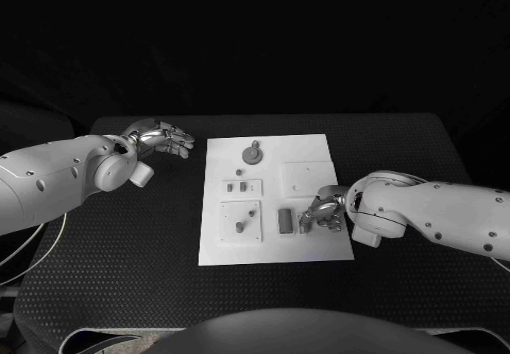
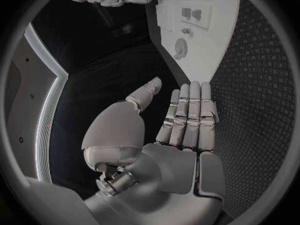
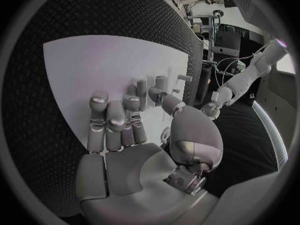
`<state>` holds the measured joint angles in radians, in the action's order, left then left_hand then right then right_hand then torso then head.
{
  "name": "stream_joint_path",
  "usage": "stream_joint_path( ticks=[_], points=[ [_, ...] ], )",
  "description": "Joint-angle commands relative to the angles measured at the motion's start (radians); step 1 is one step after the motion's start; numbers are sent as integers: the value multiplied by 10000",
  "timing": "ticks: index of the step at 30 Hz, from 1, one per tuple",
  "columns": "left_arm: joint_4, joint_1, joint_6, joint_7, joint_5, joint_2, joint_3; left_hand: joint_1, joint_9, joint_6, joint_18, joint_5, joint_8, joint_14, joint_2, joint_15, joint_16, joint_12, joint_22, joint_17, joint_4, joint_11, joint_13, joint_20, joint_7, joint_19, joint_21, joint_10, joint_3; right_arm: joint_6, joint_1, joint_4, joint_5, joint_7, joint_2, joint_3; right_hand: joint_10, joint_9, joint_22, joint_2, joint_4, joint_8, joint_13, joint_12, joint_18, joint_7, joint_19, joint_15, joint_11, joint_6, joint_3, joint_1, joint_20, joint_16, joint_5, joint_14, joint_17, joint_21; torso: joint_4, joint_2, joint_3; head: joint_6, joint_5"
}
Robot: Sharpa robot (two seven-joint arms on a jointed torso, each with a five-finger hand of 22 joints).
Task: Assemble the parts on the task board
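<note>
Head view: several parts stand in the white board [image 1: 319,247], a round part [image 1: 253,154] lying flat; progress unclear. Left hand [image 1: 165,140] empty, fingers spread. Right hand [image 1: 322,209] on the board, grip unclear.

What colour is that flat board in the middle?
White; the task board shows best in the head view.

You have two bulky white arms with rounded shells dotted with small dark screws. Each ends in a silver metal hand, the left hand [image 1: 161,140] and right hand [image 1: 322,209], with segmented fingers [image 2: 189,116] and smooth grey palm plates.
</note>
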<state>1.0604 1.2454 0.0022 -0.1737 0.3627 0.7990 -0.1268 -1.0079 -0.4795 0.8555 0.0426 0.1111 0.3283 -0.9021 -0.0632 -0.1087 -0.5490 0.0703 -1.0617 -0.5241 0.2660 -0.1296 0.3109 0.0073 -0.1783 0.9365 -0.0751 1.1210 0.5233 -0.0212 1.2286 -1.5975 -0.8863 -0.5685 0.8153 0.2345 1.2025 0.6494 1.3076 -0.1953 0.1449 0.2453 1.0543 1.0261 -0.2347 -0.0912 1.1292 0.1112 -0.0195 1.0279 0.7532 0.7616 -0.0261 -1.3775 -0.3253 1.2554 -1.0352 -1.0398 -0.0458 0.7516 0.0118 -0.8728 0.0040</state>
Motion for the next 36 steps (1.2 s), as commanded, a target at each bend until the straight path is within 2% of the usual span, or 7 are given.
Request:
stream_joint_path(
  ticks=[1,6,14,36],
  points=[
    [7,9,133,-56,-16,-20,3,-40,16,-81,63,63,35,-36,19,-14,40,46,-12,-13,-2,-50,-12,30,5,-70,-20,7,66,244,-48,-106,66,345,-69,16,-48,-12,47,-51,-47,-30,-12,-29,-271,-54,35,19,55,-15,29,44,-60,63,44,-73,4,60,4,1,4,2,10],
    [9,9,142,-59,-16,-33,3,-41,16,-82,63,63,35,-36,19,-15,42,46,-12,-15,-1,-50,-13,30,5,-71,-20,6,67,308,-50,-133,-103,403,-73,16,-61,-8,63,35,65,-27,-4,-18,-271,-58,24,16,59,-29,40,163,-74,62,52,-88,7,54,1,2,3,2,19],
    [-2,9,144,-54,-16,-36,2,-41,17,-84,63,63,37,-37,19,-15,45,46,-13,-19,-1,-50,-14,30,5,-72,-20,6,68,324,-57,-239,-1109,507,-49,16,-71,-6,70,-29,83,-24,-3,-16,-271,-64,13,10,66,-32,0,140,-67,67,57,-100,14,56,-6,3,5,2,39],
    [-11,8,157,-41,-16,-33,-6,-34,20,-89,62,62,40,-36,18,-16,55,46,-14,-31,-3,-52,-19,32,3,-75,-20,3,69,139,-57,-320,-1449,468,31,11,-66,-4,69,-287,-282,-5,-7,0,-271,-57,49,13,58,-21,5,-70,-61,61,50,-76,4,70,-1,-1,1,2,73]
  ],
)
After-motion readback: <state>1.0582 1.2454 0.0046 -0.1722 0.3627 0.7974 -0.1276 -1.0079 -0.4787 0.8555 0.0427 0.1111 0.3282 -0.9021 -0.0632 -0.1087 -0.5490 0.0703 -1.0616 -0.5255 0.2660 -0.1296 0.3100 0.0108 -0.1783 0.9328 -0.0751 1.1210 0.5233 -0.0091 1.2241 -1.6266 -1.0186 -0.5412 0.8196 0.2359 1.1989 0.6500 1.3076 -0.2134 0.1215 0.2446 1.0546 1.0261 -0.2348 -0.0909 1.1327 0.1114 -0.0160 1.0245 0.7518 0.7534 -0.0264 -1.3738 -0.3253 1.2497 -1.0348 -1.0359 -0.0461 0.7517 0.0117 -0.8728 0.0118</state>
